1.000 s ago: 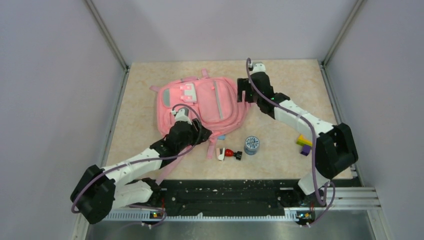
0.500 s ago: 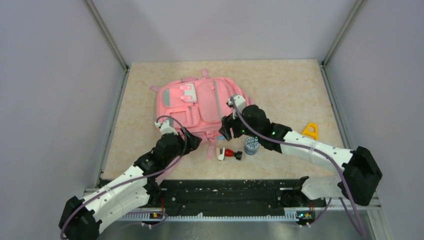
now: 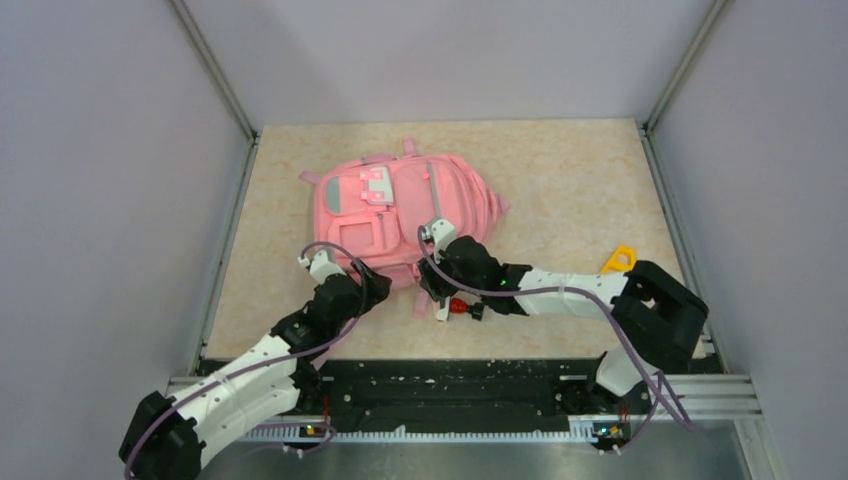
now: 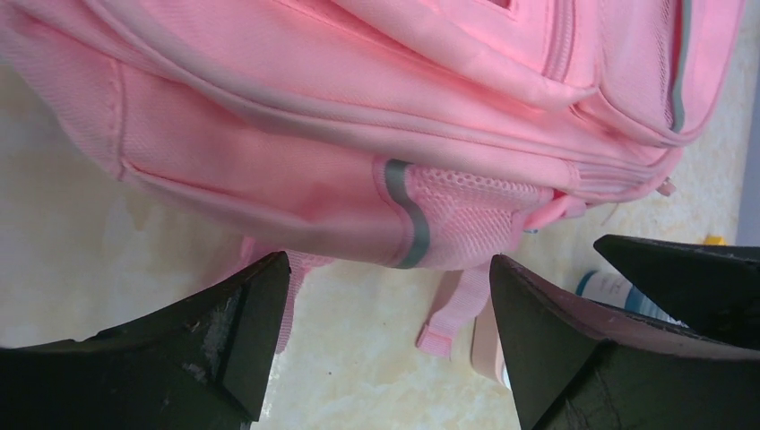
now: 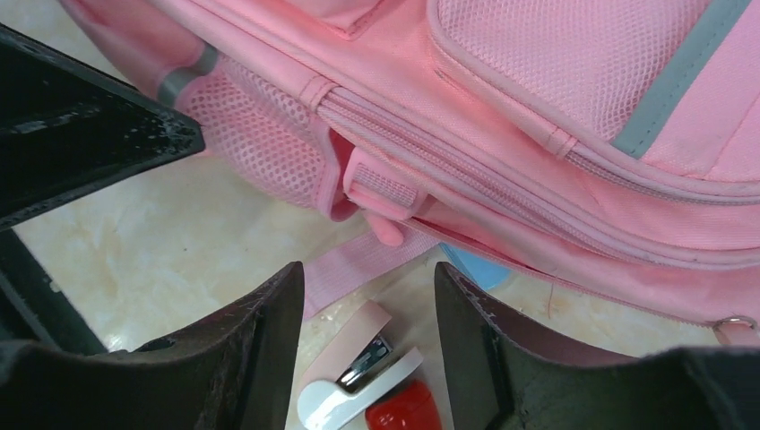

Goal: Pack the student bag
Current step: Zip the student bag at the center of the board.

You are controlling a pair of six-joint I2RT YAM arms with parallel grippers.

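Grey-lilac walls on three sides, metal rails in the corners. Beige marbled desk (image 3: 560, 180), with open room along the far edge and over most of the right half.

Left of middle on that desk, front pockets up: the pink student bag (image 3: 400, 205), its near side facing the arms. Zips along that near side seemingly shut; inside not to be seen.

At the bag's near edge, side by side and close together, both hands. Left hand (image 4: 387, 264) low over the desk, fingers spread wide, gripping nothing, mesh side pocket just ahead. Right hand (image 5: 369, 269) fingers parted, clamped on nothing, above a pink strap.

Just beside the right hand, a small white and red stapler (image 5: 358, 399). Well apart, near the right edge, a yellow piece (image 3: 620, 260).
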